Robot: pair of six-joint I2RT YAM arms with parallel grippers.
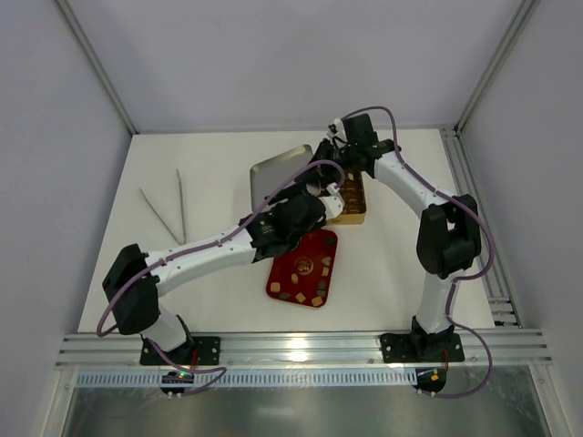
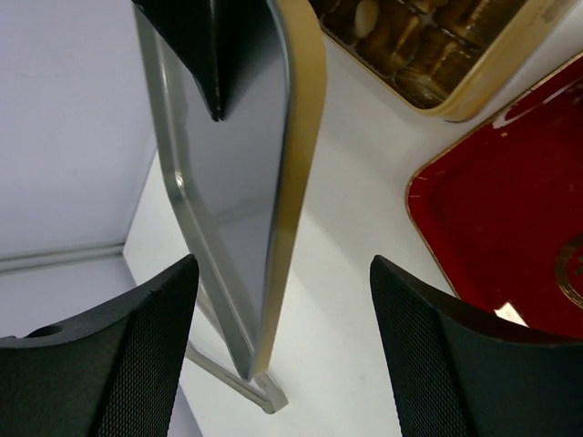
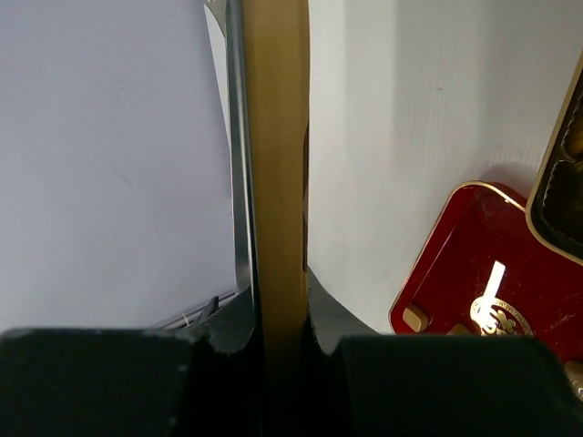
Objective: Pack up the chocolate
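Observation:
Several small tan and brown chocolate pieces (image 1: 301,268) lie on the red tray (image 1: 284,289); one tan piece (image 3: 415,318) shows in the right wrist view. More chocolates (image 2: 364,16) sit in the gridded gold tin (image 1: 357,217). My right gripper (image 1: 330,157) is shut on the gold rim of the tin's lid (image 3: 278,164) and holds it tilted up on edge. The lid's silver face (image 1: 278,173) points left. My left gripper (image 2: 282,314) is open and empty, its jaws on either side of the lid's lower edge (image 2: 293,200) without touching it.
Two thin metal sticks (image 1: 168,208) lie on the white table at the left. The gold tin (image 2: 478,86) and the red tray (image 2: 510,209) lie close to the right of the left gripper. A metal rail (image 1: 474,218) runs along the right edge.

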